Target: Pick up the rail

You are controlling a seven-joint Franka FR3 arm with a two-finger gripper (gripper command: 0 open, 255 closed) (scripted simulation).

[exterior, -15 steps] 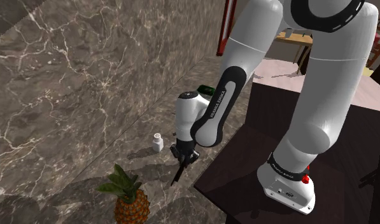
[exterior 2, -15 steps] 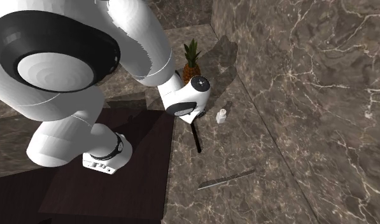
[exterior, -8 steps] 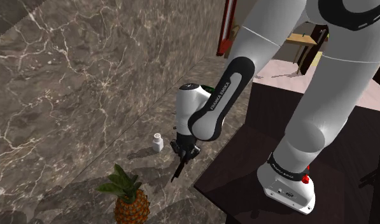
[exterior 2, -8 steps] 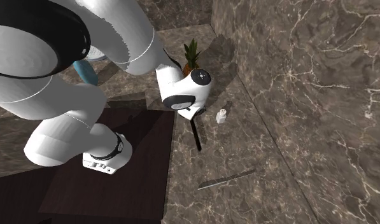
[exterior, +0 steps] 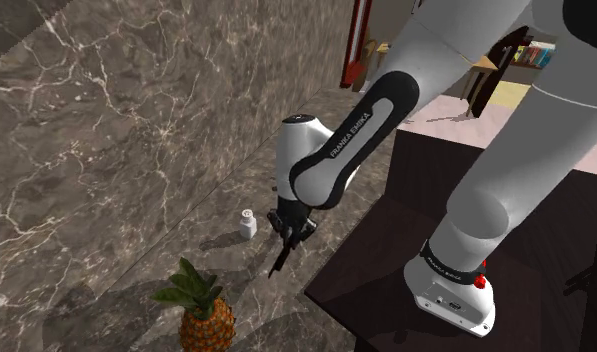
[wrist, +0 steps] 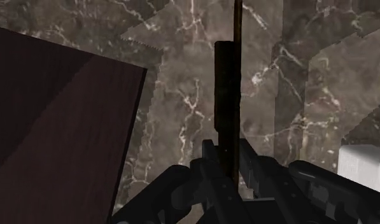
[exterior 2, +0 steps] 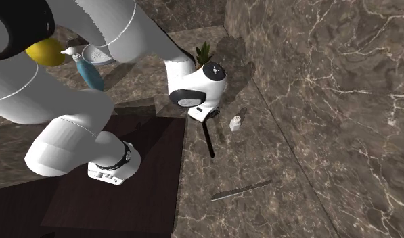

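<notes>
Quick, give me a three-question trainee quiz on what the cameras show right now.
1. True or false: the gripper clasps the dark rail.
2. Which stands nearest the rail? A) pineapple B) small white bottle C) grey strip
3. Fill in: the arm's base sits on a dark ____.
Key: 1 true; 2 B; 3 stand.

Slim black rail (exterior: 281, 260), straight, slanted, clasped near its middle in the pincer (wrist: 228, 156)
</notes>
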